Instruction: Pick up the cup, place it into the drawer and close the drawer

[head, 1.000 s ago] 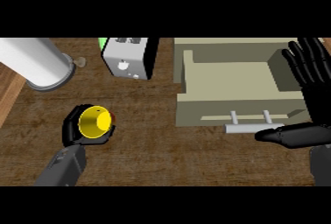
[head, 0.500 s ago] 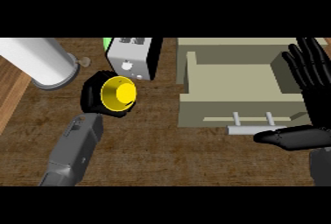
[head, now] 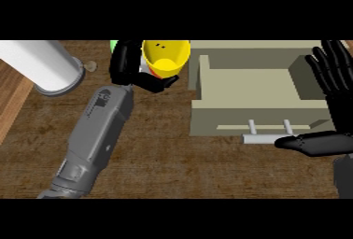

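The bright yellow plastic cup (head: pixel 165 57), a second ago low on the wooden counter, now rides high in the curled black left hand (head: pixel 131 65) just beside the open beige drawer (head: pixel 258 112), so placing comes next, while the right hand (head: pixel 331 93) rests open at its edge.

A dark brown wooden counter (head: pixel 172 158) carries the things. At its far left a large white cylinder (head: pixel 41 65) stands on it, a small round knob (head: pixel 89 66) just beside. Toward the far right sits an open beige drawer (head: pixel 255 93).
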You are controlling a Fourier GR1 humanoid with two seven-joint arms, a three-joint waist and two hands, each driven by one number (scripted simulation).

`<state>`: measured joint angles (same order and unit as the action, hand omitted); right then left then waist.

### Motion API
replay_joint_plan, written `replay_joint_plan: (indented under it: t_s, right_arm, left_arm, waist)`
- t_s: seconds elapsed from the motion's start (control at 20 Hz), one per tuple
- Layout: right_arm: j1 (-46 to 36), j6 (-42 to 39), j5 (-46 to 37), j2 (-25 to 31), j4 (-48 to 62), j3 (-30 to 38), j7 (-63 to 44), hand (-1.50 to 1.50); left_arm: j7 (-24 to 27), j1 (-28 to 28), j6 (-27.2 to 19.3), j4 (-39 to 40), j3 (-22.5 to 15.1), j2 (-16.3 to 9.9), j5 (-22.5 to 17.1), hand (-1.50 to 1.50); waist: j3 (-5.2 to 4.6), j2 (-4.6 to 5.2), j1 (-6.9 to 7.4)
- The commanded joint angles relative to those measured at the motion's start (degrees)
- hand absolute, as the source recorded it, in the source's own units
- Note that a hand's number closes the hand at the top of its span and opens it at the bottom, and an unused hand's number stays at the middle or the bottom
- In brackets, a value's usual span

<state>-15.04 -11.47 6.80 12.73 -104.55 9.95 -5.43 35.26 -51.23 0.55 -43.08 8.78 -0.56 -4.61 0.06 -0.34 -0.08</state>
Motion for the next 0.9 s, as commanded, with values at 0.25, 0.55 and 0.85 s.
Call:
replay_joint_plan:
  t_s: [0.25, 0.55, 0.85]
  right_arm:
    - [-3.38, 0.23, -0.73, 0.56, 4.80, 0.58, 1.10, -1.50]
    - [0.10, -0.08, 0.01, -0.84, -1.84, -1.38, -0.26, -1.50]
    - [-2.35, -2.08, 1.18, -0.18, 1.76, -1.20, 1.92, -1.50]
  left_arm:
    - [-14.73, -15.23, -15.73, 0.98, -11.14, 0.55, -5.53, 1.50]
    - [-21.58, -23.27, -20.41, 12.19, -14.53, 0.56, -9.12, 1.50]
    - [-21.66, -27.68, -21.77, 23.18, -19.06, 0.56, -10.25, 1.50]
  waist:
    - [-0.02, 0.54, -1.39]
    - [-0.01, 0.72, -3.13]
    - [0.09, 1.91, -6.26]
